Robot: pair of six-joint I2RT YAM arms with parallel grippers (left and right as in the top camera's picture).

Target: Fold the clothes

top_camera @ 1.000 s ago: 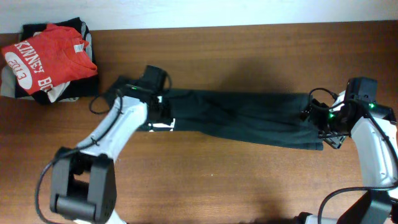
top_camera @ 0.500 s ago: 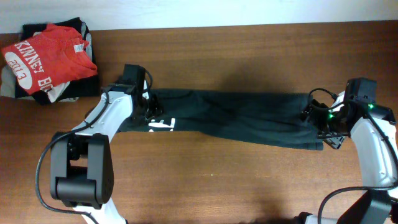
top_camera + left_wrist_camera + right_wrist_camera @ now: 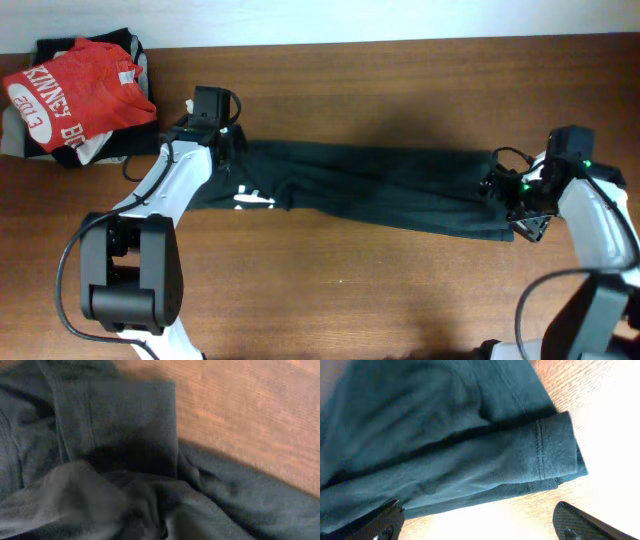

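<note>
The black T-shirt [image 3: 380, 190] lies stretched in a long rumpled band across the table, with a bit of white lettering [image 3: 252, 198] near its left end. My left gripper [image 3: 228, 148] is at the shirt's left end. In the left wrist view black fabric [image 3: 125, 460] covers the left and lower part of the frame and bunches at the bottom centre, hiding the fingers; the gripper looks shut on it. My right gripper [image 3: 503, 192] is at the shirt's right end. In the right wrist view its fingers [image 3: 480, 522] are spread wide apart just off the shirt's hemmed edge [image 3: 540, 460], holding nothing.
A pile of folded clothes topped by a red T-shirt [image 3: 80, 95] with white lettering sits at the back left corner. The wooden table [image 3: 400, 290] extends in front of the black shirt. The table's back edge runs along a pale wall.
My left arm has moved left and toward the back, drawing the shirt's left end with it; the white lettering has shifted left. The right gripper has moved only slightly.
</note>
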